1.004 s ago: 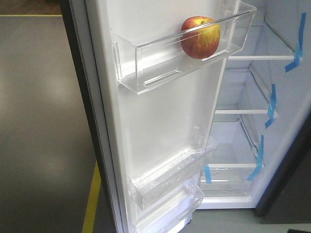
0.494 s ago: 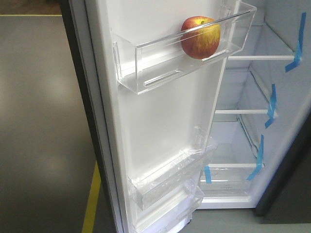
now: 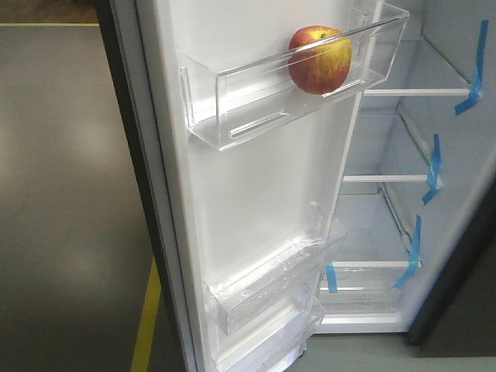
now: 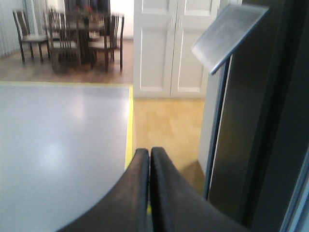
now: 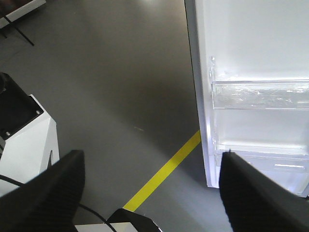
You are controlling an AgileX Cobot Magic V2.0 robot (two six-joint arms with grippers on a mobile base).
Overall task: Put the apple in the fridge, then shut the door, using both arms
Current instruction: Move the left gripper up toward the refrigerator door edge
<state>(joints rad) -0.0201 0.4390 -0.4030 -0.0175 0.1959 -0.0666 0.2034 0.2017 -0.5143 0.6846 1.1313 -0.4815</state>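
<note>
Item one: the apple (image 3: 319, 60), red with yellow patches, sitting upright in the top bin (image 3: 232, 108) of the door (image 3: 256, 194), toward the end of the bin nearer the fridge cavity and resting against its clear front wall. Item two: the door, standing wide open, white lining facing the room, dark edge on its outer side; two further lower bins (image 3: 263, 298), clear plastic, hold nothing that can be made out. Item three: the fridge (image 3: 465, 256), white inside, with white shelves (image 3: 387, 178) at several levels, each marked at the right wall by a strip of blue tape (image 3: 434, 167). Item four: the floor (image 3: 62, 194), grey and faintly glossy, crossed by a yellow line (image 3: 146, 325) running near the foot of the door. Item five: the left pincer (image 4: 149, 152), clenched, its two black fingers pressed flat together with nothing between them, pointing across the floor toward a distant table and chairs (image 4: 72, 38) and white cupboard doors (image 4: 169, 48), a dark grey panel close on its right. Item six: the right pincer (image 5: 152, 154), released, fingers spread wide apart and empty, hanging over the grey floor and yellow line, just beside the lower part of the door; a white housing (image 5: 29, 140) lies below to its left.
</note>
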